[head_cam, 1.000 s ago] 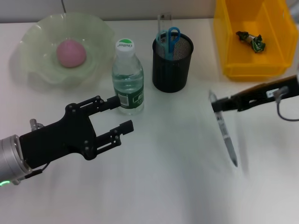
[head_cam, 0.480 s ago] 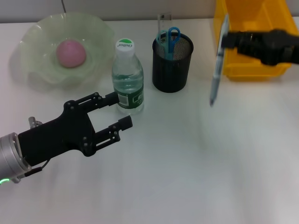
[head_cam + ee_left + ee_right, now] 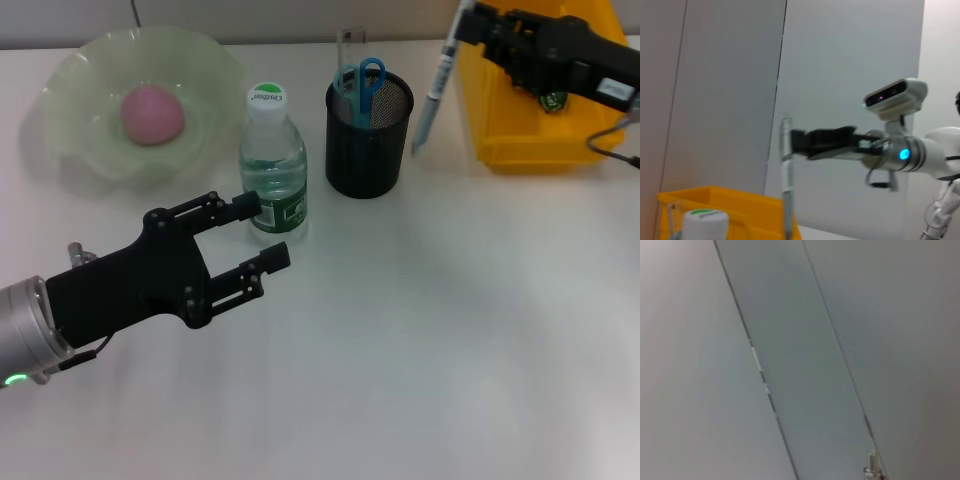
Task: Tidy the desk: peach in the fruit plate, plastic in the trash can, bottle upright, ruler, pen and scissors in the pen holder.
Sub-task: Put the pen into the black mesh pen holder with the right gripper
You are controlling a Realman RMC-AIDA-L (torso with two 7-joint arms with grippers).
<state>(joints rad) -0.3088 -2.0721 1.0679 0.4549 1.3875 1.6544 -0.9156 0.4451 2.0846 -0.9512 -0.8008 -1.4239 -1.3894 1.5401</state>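
Grey wall panels (image 3: 790, 340), plain and flat, fill the whole right wrist view. Two thin dark seams (image 3: 757, 365) cross them on a slant, dividing the surface into broad bands. One seam carries short pale marks midway. A small pale, shiny object (image 3: 871, 464), too indistinct to identify, sits at one edge.

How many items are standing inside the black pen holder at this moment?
2: blue scissors and a clear ruler stand in the pen holder. Others may hide inside.
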